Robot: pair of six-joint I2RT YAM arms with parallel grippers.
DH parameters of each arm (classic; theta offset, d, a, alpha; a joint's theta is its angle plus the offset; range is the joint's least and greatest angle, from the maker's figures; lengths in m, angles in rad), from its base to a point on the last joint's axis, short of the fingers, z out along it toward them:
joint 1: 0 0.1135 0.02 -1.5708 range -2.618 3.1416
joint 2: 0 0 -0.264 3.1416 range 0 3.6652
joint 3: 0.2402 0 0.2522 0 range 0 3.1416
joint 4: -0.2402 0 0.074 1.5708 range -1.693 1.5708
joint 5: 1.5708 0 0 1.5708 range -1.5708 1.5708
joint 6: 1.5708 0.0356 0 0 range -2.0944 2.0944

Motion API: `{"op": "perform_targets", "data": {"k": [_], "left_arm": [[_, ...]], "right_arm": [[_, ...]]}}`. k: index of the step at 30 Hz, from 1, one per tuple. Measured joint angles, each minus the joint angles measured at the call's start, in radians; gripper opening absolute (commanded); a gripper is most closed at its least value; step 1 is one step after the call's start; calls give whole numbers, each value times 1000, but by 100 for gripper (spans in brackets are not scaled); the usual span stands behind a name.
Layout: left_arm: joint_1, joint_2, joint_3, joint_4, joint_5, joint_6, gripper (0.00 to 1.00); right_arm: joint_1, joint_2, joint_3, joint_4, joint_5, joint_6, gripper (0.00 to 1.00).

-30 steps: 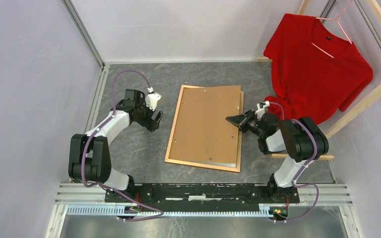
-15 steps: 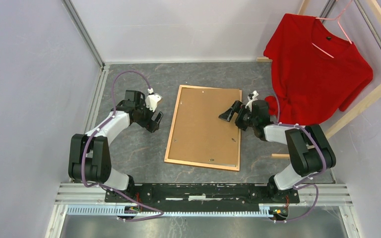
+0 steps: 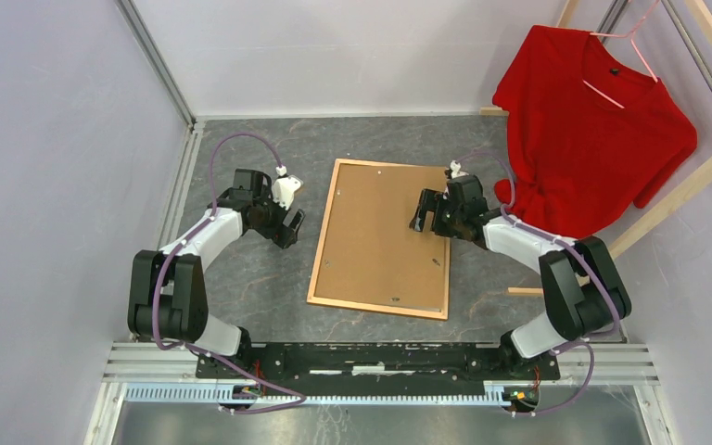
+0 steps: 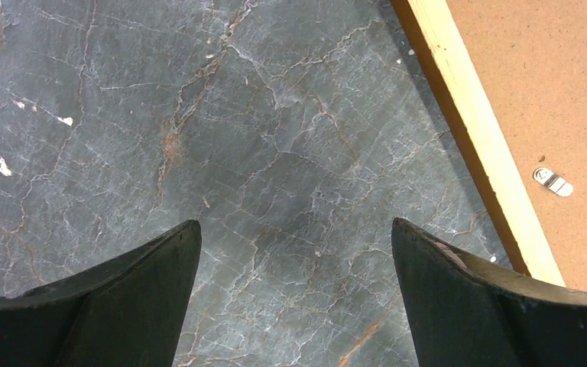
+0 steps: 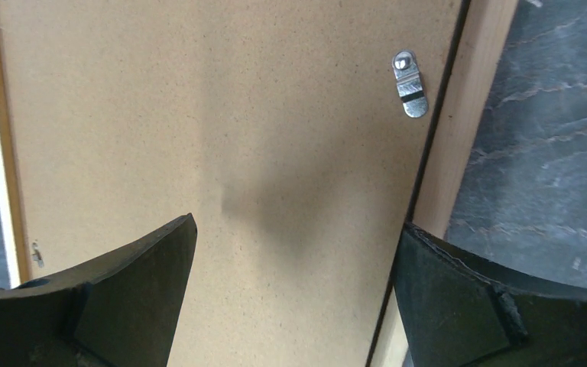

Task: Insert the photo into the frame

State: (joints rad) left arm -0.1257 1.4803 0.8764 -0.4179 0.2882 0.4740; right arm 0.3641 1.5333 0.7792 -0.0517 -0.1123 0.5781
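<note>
The orange-brown frame (image 3: 323, 237) lies flat in the middle of the table, back side up. A brown backing board (image 3: 385, 236) fills it, so the photo is hidden. My right gripper (image 3: 424, 211) hovers open over the board's right edge, nothing between its fingers. In the right wrist view the right gripper (image 5: 294, 229) straddles the board (image 5: 199, 115) and the right rail (image 5: 474, 99), near a metal clip (image 5: 410, 84). My left gripper (image 3: 289, 225) stands open over bare table left of the frame. From the left wrist, the left gripper (image 4: 296, 237) sits beside the frame's left rail (image 4: 474, 130).
A red T-shirt (image 3: 593, 120) on a pink hanger hangs from a pale wooden rack (image 3: 695, 176) at the back right, close behind my right arm. Grey walls close the table on the left and back. A small clip (image 4: 552, 181) sits on the board.
My right gripper opened and let go of the backing board's right edge. The board dropped flat into the frame. The right gripper then turned and sank a little; the left arm stayed put.
</note>
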Motion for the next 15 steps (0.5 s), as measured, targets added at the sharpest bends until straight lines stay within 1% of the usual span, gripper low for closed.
{"op": "perform_targets", "data": {"k": [7, 11, 15], "left_arm": [[0, 0, -2, 1, -2, 0, 100], [0, -2, -6, 1, -4, 0, 100], [0, -4, -7, 1, -8, 0, 100]], "right_arm": [[16, -40, 49, -127, 81, -58, 98], [16, -74, 70, -156, 97, -88, 98], [16, -148, 77, -174, 135, -109, 98]]}}
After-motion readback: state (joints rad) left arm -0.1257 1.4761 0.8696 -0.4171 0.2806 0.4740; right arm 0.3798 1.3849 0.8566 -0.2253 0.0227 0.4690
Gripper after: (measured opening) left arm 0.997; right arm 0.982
